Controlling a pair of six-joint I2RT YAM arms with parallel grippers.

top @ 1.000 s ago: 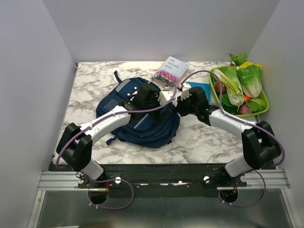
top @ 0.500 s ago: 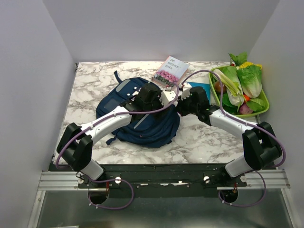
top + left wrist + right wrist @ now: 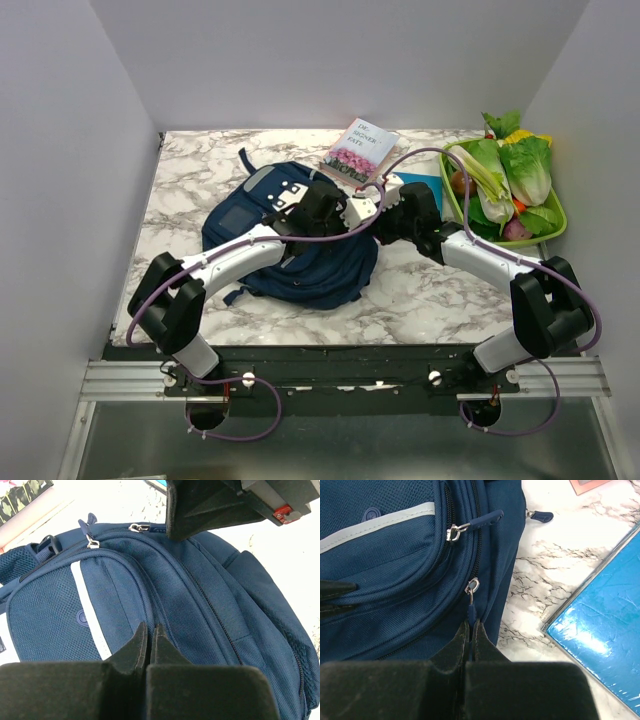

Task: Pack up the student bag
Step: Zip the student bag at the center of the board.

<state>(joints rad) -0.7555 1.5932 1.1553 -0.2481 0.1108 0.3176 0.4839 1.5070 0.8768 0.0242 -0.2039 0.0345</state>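
The student bag (image 3: 262, 220), navy blue, lies flat in the middle of the marble table, and both arms meet over its right end. My left gripper (image 3: 149, 630) is shut, its tips pinching a ridge of the student bag's fabric (image 3: 200, 605) between the front pocket and the main zip. My right gripper (image 3: 471, 625) is shut on a blue zipper pull (image 3: 471, 607) hanging from a metal slider at the bag's edge. A second zipper pull (image 3: 480, 521) lies free higher up. In the top view the fingertips of both grippers are hidden under the wrists.
A book with a flowered cover (image 3: 360, 150) lies behind the bag. A teal flat book (image 3: 605, 645) sits on the table right of the bag, close to my right gripper. A green basket (image 3: 530, 241) of vegetables stands at the far right.
My left gripper has moved a little to the right over the bag and gone from open to shut on its fabric. The right arm has stayed in place, still shut.
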